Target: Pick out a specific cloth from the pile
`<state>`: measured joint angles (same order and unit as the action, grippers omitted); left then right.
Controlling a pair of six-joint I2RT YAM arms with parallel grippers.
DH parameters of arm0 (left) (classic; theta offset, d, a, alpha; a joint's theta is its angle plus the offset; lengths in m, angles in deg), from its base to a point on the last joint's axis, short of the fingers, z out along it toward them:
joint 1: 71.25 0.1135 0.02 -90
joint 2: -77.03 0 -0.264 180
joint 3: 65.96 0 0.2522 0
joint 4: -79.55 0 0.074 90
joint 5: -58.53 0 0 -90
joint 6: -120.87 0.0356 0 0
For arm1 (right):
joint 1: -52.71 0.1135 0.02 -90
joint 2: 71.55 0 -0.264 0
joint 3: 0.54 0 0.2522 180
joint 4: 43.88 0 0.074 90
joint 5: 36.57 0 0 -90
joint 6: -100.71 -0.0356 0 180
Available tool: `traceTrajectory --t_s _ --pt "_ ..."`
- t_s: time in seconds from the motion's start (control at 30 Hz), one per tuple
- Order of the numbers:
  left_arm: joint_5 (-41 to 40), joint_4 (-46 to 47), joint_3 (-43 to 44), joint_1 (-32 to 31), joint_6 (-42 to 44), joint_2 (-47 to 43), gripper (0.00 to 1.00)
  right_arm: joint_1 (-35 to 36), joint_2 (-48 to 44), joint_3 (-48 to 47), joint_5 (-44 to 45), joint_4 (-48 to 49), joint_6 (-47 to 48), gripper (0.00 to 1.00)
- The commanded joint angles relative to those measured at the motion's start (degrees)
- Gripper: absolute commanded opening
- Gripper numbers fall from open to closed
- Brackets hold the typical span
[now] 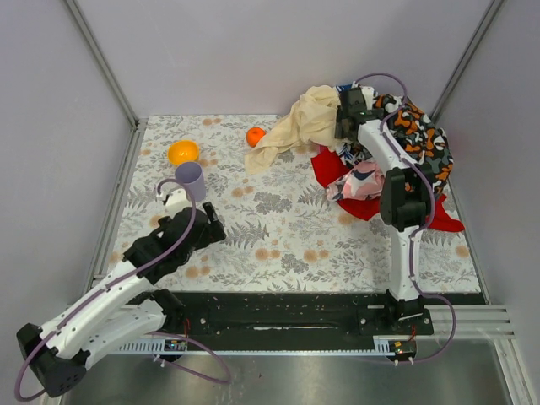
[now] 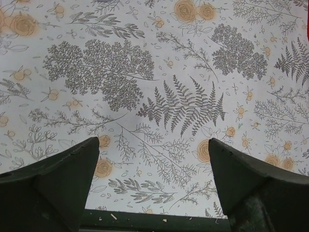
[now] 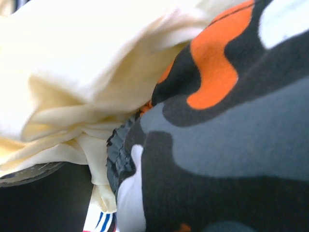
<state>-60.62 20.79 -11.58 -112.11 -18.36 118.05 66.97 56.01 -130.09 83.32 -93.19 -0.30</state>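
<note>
The pile (image 1: 371,143) lies at the back right: a beige cloth (image 1: 308,122), a black-orange-white patterned cloth (image 1: 418,131) and a pink patterned piece (image 1: 363,181). The plain red cloth (image 1: 332,166) lies under the pile, showing at its left edge and its front right. My right gripper (image 1: 348,114) is pushed into the top of the pile between the beige (image 3: 72,63) and patterned (image 3: 227,145) cloths; its fingers are hidden by fabric. A blue-white striped piece (image 3: 99,223) shows below. My left gripper (image 1: 211,228) is open and empty above the floral mat (image 2: 154,164).
An orange bowl (image 1: 183,152), a purple cup (image 1: 191,180) and a small orange fruit (image 1: 255,136) stand at the back left. Grey walls close in the floral mat (image 1: 287,228) on three sides. A black rail (image 1: 278,314) runs along the near edge.
</note>
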Motion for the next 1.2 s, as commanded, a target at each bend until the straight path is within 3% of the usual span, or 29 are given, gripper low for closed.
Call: traceTrajectory --t_s 0.0,0.27,0.63,0.93,1.1,1.17 --pt "2.2 8.2 5.2 0.3 4.1 6.0 0.99 -7.7 4.3 -6.2 2.5 -2.0 1.9 0.99" --pt "9.6 20.1 17.3 0.3 13.7 27.4 0.99 -17.7 9.5 -9.7 -9.8 -3.5 3.2 0.99" --pt "32.4 29.8 49.1 -0.9 16.5 67.4 0.99 -21.0 12.4 -7.8 -21.1 -2.7 5.6 0.99" --pt "30.9 24.2 86.0 -4.7 14.9 100.1 0.99 -21.0 10.2 -0.9 -22.2 1.8 7.4 0.99" --pt "29.4 28.3 91.9 -6.0 10.3 108.2 0.99 -21.0 8.8 1.9 -23.2 3.6 7.7 0.99" --pt "30.3 28.7 93.4 -6.2 8.0 110.2 0.92 -21.0 8.0 2.8 -23.0 4.1 7.7 0.99"
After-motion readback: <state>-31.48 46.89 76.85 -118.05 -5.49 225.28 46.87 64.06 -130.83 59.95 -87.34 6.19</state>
